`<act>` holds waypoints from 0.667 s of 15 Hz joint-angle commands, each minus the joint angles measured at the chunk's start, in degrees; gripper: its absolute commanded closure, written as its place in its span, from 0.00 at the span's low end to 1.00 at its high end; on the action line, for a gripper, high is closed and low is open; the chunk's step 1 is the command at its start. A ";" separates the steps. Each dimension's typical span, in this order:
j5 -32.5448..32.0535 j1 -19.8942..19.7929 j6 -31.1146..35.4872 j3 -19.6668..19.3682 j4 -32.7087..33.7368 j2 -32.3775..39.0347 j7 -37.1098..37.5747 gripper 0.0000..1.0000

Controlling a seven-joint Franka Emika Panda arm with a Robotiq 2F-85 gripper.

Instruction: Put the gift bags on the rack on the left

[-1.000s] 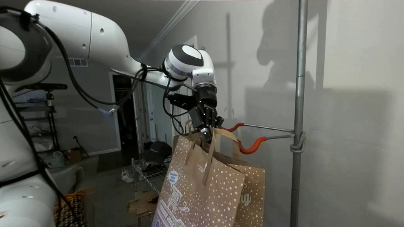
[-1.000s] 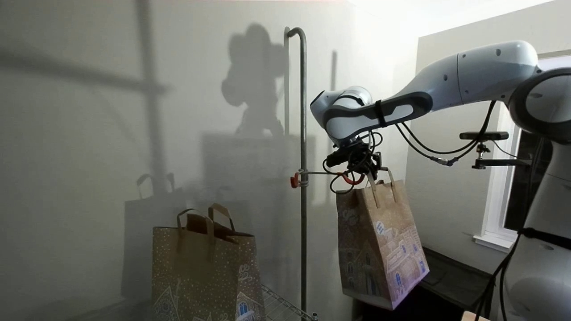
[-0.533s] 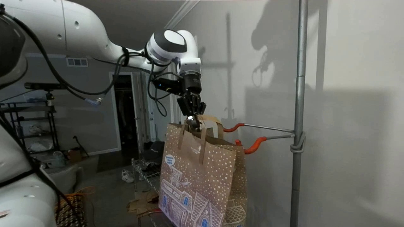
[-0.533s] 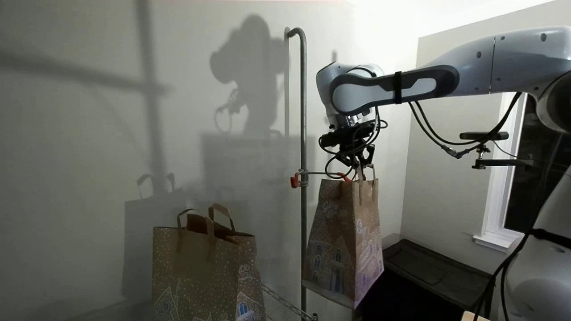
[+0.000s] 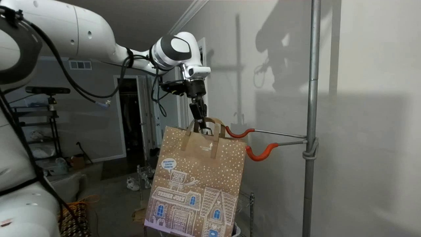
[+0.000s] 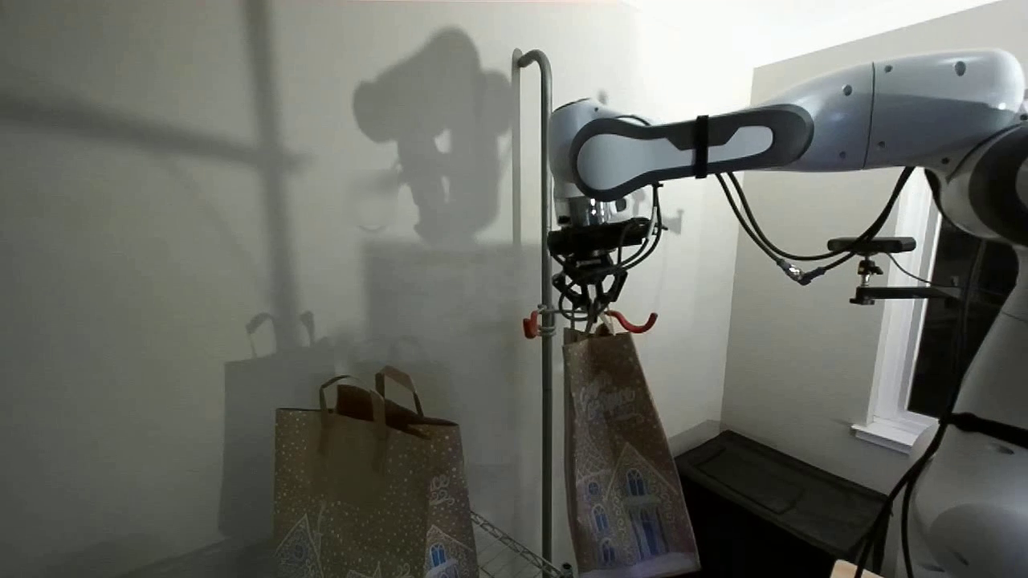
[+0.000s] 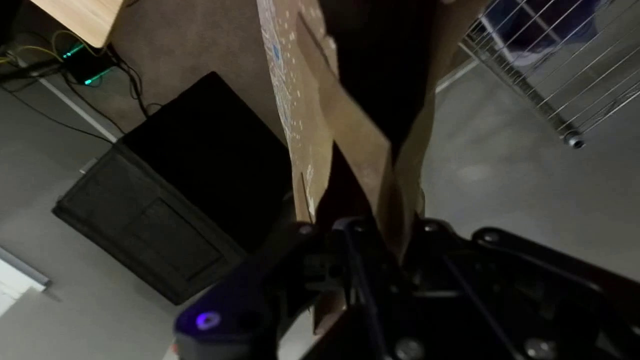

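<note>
Above gift bag point(image 5: 197, 177): arm point(image 6: 835, 120) outstretched, claw point(image 6: 593, 309) downward, pinching handle point(image 7: 357, 140).

In an exterior view, the pale wall point(image 6: 161, 257), brightest towards 1 o'clock, carries a cross-shaped shadow point(image 6: 271, 160) at 10; a dark-paned window point(image 6: 928, 361) sits at 3, a black box point(image 6: 779, 482) at 4. In an exterior view, dim floor point(image 5: 108, 184) lies at 8 o'clock, an open doorway point(image 5: 128, 112) at 9.
</note>
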 commanded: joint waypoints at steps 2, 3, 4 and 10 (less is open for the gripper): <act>4.56 0.11 5.02 -0.27 1.07 4.21 -12.50 0.96; 5.46 0.06 5.25 -0.42 1.09 4.51 -15.50 0.96; 6.25 -0.02 5.30 -0.65 1.15 4.87 -18.65 0.96; 10.37 -0.39 3.40 -1.88 2.06 4.39 -37.71 0.97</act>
